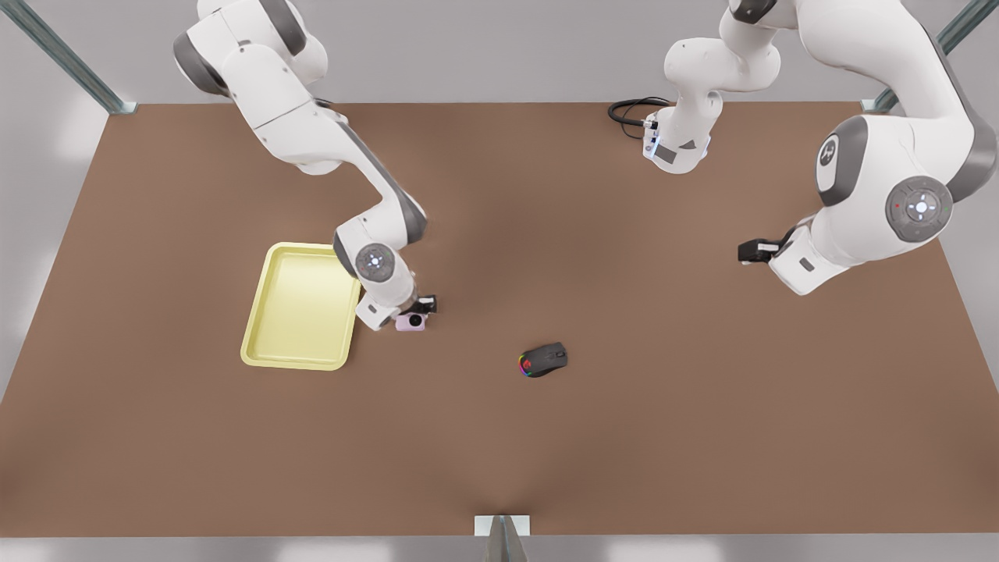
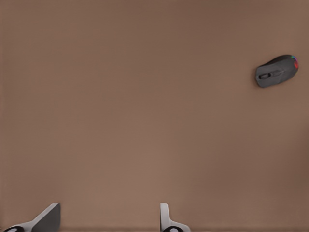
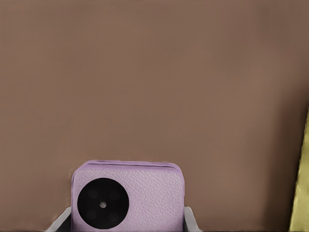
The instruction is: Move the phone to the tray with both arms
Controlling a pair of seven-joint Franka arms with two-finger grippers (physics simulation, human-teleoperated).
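Note:
The pale pink phone (image 1: 410,321) sits just off the yellow tray (image 1: 296,312), on the side toward the front view's right. My right gripper (image 1: 417,311) is down over the phone. In the right wrist view the phone (image 3: 128,195) sits between the two fingers, which press on its sides, so the right gripper (image 3: 125,223) is shut on it. The tray's rim (image 3: 301,193) shows at that picture's edge. My left gripper (image 1: 753,251) waits far off at the front view's right, above the table. Its fingers (image 2: 48,220) stand wide apart and hold nothing.
A black computer mouse (image 1: 542,361) with rainbow lights lies near the table's middle, also visible to the left wrist camera (image 2: 276,71). A black cable (image 1: 628,113) loops at the far edge by an arm base. Bare brown table lies all around.

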